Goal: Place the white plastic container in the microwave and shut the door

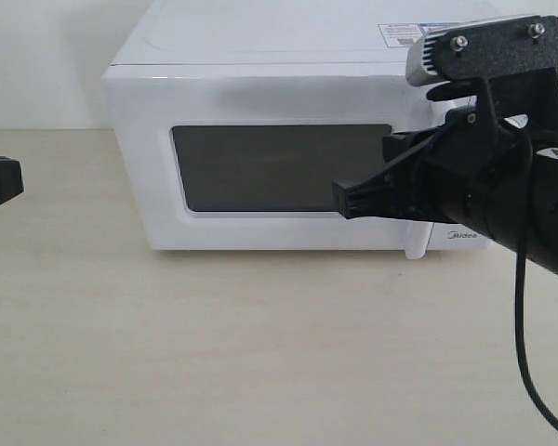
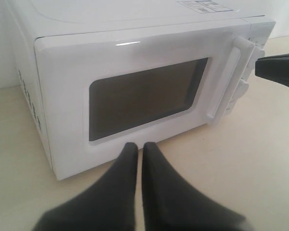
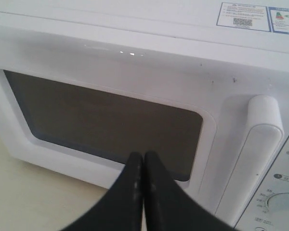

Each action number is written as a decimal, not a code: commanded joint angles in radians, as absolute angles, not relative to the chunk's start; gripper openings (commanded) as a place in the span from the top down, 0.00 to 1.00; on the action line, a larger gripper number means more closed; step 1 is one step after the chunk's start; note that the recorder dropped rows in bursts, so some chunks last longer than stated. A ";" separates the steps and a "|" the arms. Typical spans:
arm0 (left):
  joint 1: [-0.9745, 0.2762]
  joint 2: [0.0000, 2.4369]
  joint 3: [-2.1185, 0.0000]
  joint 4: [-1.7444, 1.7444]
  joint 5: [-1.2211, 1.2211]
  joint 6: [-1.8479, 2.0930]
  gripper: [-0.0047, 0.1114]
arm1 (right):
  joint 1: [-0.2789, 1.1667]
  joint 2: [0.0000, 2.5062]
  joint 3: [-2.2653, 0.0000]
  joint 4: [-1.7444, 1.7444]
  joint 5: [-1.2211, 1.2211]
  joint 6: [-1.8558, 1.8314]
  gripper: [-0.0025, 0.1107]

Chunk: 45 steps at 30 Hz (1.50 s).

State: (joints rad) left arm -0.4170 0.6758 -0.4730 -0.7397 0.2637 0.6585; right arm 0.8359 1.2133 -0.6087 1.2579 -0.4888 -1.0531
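The white microwave (image 1: 260, 42) stands at the back of the table with its door (image 1: 149, 167) shut flat against the body. The door's dark window (image 3: 101, 120) and long white handle (image 3: 255, 159) fill the right wrist view. My right gripper (image 1: 339, 198) hovers just in front of the window's lower corner near the handle, fingers pressed together and holding nothing. My left gripper (image 1: 0, 181) sits at the far left edge, well away from the oven, also shut and empty (image 2: 139, 147). The white plastic container is not visible in any view.
Bare light wooden tabletop (image 1: 260, 353) spreads in front of the microwave. A black cable (image 1: 525, 353) hangs from the right arm. Stickers (image 3: 253, 17) lie on the oven's top, and a round knob (image 3: 286, 202) sits past the handle.
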 commanded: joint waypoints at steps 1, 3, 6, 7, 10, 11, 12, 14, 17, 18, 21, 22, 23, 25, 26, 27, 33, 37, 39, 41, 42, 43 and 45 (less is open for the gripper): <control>-0.418 0.670 -0.470 -0.739 0.259 0.651 0.92 | 0.838 1.208 -0.605 1.256 -0.488 -1.052 0.98; -0.418 0.670 -0.470 -0.739 0.259 0.651 0.92 | 0.838 1.208 -0.605 1.256 -0.488 -1.052 0.98; -0.418 0.670 -0.470 -0.739 0.259 0.651 0.92 | 0.838 1.208 -0.605 1.256 -0.488 -1.052 0.98; -0.418 0.670 -0.470 -0.739 0.259 0.651 0.92 | 0.838 1.208 -0.605 1.256 -0.488 -1.052 0.98; -0.418 0.670 -0.470 -0.739 0.259 0.651 0.92 | 0.838 1.208 -0.605 1.256 -0.493 -1.052 0.98; -0.418 0.670 -0.470 -0.739 0.259 0.651 0.92 | 0.837 1.204 -0.605 1.256 -0.497 -1.054 0.98; -0.418 0.670 -0.470 -0.739 0.259 0.651 0.92 | 0.836 1.196 -0.605 1.256 -0.508 -1.056 0.98; -0.418 0.670 -0.470 -0.739 0.259 0.651 0.92 | 0.836 1.170 -0.605 1.256 -0.528 -1.056 0.98; -0.418 0.670 -0.470 -0.739 0.259 0.651 0.92 | 0.835 1.111 -0.605 1.257 -0.570 -1.067 0.98; -0.418 0.670 -0.470 -0.739 0.257 0.651 0.92 | 0.835 1.081 -0.605 1.257 -0.581 -1.086 0.98; -0.418 0.670 -0.470 -0.739 0.257 0.651 0.92 | 0.821 0.980 -0.605 1.257 -0.588 -1.173 0.98; -0.418 0.670 -0.470 -0.739 0.257 0.651 0.92 | 0.800 0.952 -0.605 1.257 -0.574 -1.186 0.98; -0.418 0.670 -0.470 -0.739 0.257 0.651 0.92 | 0.777 0.923 -0.605 1.257 -0.555 -1.196 0.98; -0.418 0.670 -0.470 -0.739 0.257 0.651 0.92 | 0.702 0.855 -0.605 1.269 -0.494 -1.227 0.98; -0.418 0.670 -0.470 -0.739 0.257 0.651 0.92 | 0.611 0.791 -0.605 1.276 -0.418 -1.262 0.98; -0.418 0.670 -0.470 -0.739 0.257 0.651 0.92 | 0.571 0.765 -0.605 1.276 -0.380 -1.276 0.98; -0.418 0.670 -0.470 -0.739 0.258 0.651 0.92 | 0.171 0.604 -0.605 1.276 0.059 -1.360 0.98; -0.418 0.670 -0.470 -0.739 0.258 0.651 0.92 | 0.019 0.566 -0.588 1.250 0.192 -1.360 0.98; -0.418 0.670 -0.470 -0.739 0.258 0.651 0.92 | -0.016 0.551 -0.527 1.250 0.180 -1.339 0.98; -0.418 0.670 -0.470 -0.739 0.258 0.651 0.92 | -0.020 0.541 -0.439 1.250 0.135 -1.308 0.98; -0.418 0.670 -0.470 -0.739 0.258 0.651 0.92 | -0.020 0.541 -0.379 1.250 0.107 -1.279 0.98; -0.418 0.670 -0.470 -0.739 0.257 0.651 0.92 | -0.020 0.541 -0.346 1.250 0.089 -1.260 0.98; -0.418 0.670 -0.470 -0.739 0.259 0.651 0.92 | -0.020 0.541 -0.290 1.250 0.061 -1.227 0.98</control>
